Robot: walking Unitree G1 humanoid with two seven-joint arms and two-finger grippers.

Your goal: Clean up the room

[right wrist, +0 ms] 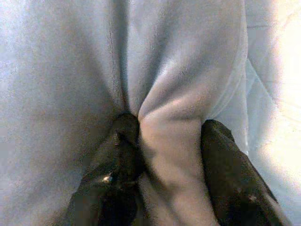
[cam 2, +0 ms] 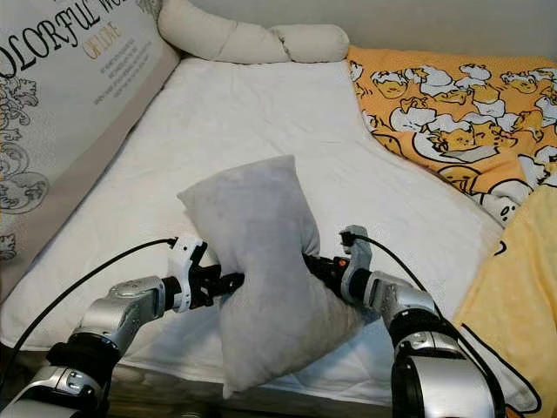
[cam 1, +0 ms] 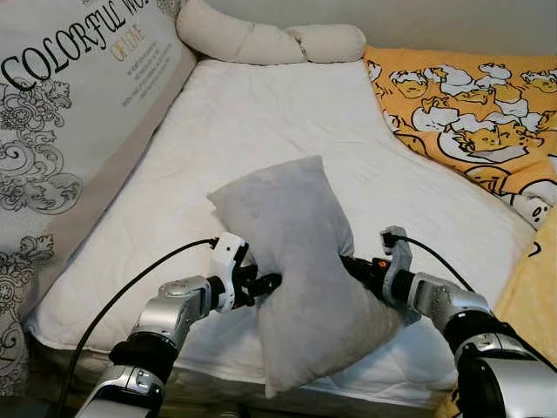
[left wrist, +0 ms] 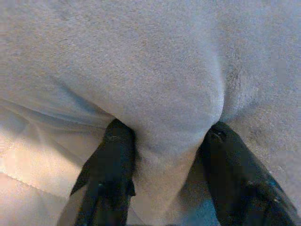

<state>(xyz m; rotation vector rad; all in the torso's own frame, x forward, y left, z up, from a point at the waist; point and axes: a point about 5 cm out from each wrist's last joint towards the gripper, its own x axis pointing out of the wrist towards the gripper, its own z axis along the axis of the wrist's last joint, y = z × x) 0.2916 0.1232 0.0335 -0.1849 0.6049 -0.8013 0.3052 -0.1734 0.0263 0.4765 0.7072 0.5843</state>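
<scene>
Grey pillow [cam 1: 300, 270] held upright above the near edge of the bed [cam 1: 261, 131], pinched on both sides: left hand [cam 1: 261, 284] clamps a fold of its left edge, right hand [cam 1: 352, 266] clamps a fold of its right edge. Wrist views show fabric bunched between each pair of black fingers [left wrist: 110, 165]. Cream bolster [cam 1: 261, 35] at the far end, orange cartoon blanket [cam 1: 470, 104] on the right, printed cushion [cam 1: 70, 113] on the left.

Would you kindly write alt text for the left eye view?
A grey pillow is held up between the left pincer and right pincer, each pinching one side, above a white mattress. A yellow cartoon-print blanket lies on the robot's right.
</scene>
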